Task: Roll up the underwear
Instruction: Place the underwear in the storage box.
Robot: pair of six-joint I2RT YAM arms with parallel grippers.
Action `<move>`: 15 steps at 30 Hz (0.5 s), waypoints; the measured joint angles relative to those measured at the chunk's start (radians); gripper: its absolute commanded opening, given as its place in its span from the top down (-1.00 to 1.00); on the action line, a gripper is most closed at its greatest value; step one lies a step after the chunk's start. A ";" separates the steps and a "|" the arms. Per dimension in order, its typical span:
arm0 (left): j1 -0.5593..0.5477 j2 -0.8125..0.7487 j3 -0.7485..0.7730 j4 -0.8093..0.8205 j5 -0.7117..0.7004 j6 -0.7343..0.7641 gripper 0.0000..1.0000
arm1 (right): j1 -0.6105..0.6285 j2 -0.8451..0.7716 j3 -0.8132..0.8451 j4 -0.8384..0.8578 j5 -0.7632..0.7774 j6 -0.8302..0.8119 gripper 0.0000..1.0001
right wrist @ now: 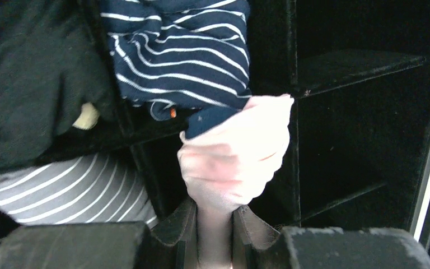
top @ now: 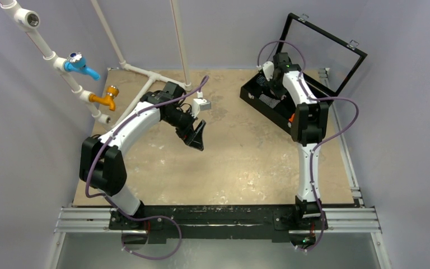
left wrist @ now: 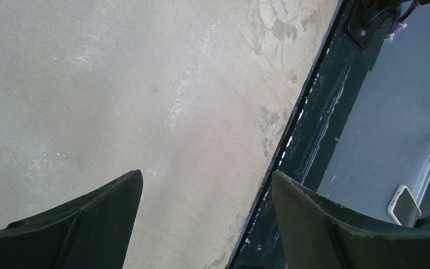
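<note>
Underwear (right wrist: 235, 151): a pale pink bunch with a dark blue edge (right wrist: 210, 120) at its far end. It sticks out just past the fingertips of the right gripper (right wrist: 215, 218). It is down inside the black box (right wrist: 347, 61), in front of one of the thin walls that split the box. Which pocket it belongs to is hard to tell.
Right gripper: almost closed. Its two fingers pinch the pink underwear between them, and the cloth fills the small gap.
Dark blue striped cloth (right wrist: 179, 50): past the underwear, on the side away from the gripper. It lies right up against the pink bunch's blue edge.
Grey striped cloth (right wrist: 73, 188): close by on the right gripper's left, in a pocket of the box.
Black cloth (right wrist: 28, 67): also on the left, further out than the grey one.
Box lid (top: 325, 53): stands open, beyond the right gripper.
Left gripper (top: 197, 134): its fingers are spread wide and it holds nothing. It hangs over the tan table (top: 246, 162), well apart from the box.
Blue tap (top: 81, 64) and orange tap (top: 105, 99): fixed on white pipes (top: 45, 47), off to the left gripper's left, not touching it.
</note>
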 measured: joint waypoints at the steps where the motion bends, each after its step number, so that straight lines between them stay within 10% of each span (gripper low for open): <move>1: 0.000 0.000 0.000 0.000 0.000 0.000 -0.68 | 0.000 0.010 0.010 0.000 0.005 0.002 1.00; 15: 0.000 0.000 -0.011 -0.001 0.017 0.000 -0.68 | -0.005 0.101 0.102 -0.013 0.041 0.002 0.82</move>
